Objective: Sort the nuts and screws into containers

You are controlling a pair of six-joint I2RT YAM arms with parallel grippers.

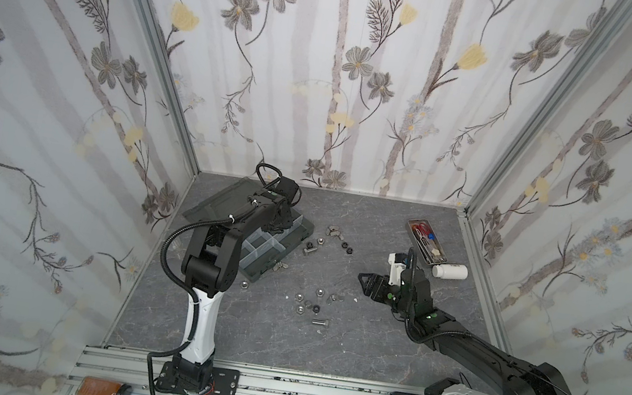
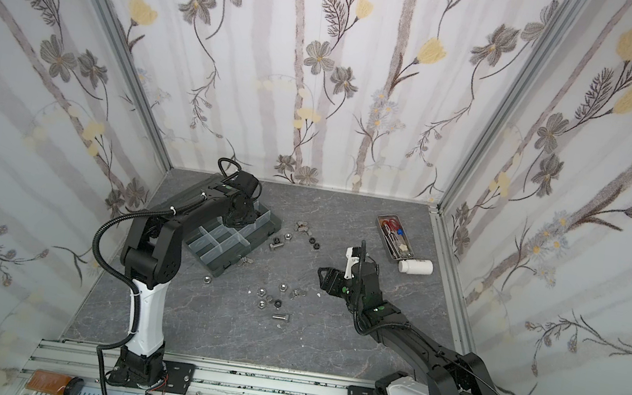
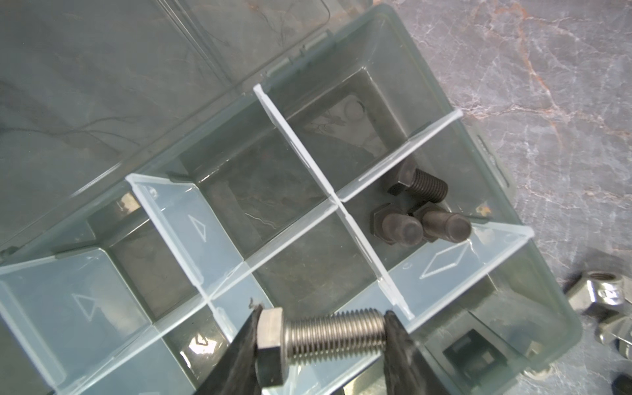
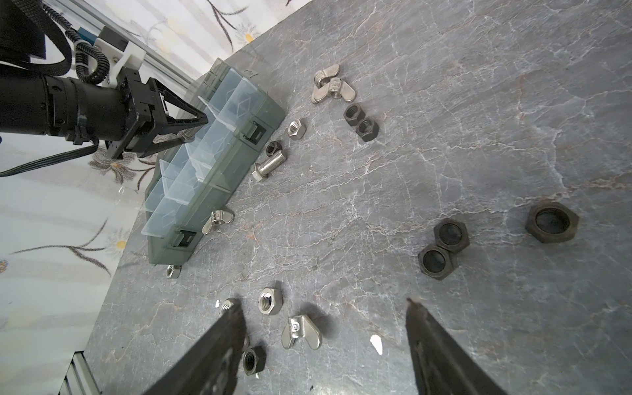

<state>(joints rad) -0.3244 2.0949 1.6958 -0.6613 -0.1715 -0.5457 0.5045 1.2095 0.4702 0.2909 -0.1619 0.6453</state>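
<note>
Bolt (image 3: 335,333), silver, clamped head to tip in my left hand (image 3: 321,325), hangs over the organizer box (image 3: 561,318). I'd centre it over the compartment (image 3: 458,201) holding three black screws (image 3: 420,222), clear of the dividers (image 3: 297,143), drop low, then release. My right hand (image 4: 323,302) hangs apart, empty, above the table (image 4: 478,136).

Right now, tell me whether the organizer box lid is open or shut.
Open. The lid lies folded back beside the organizer box, leaving its compartments uncovered.
</note>
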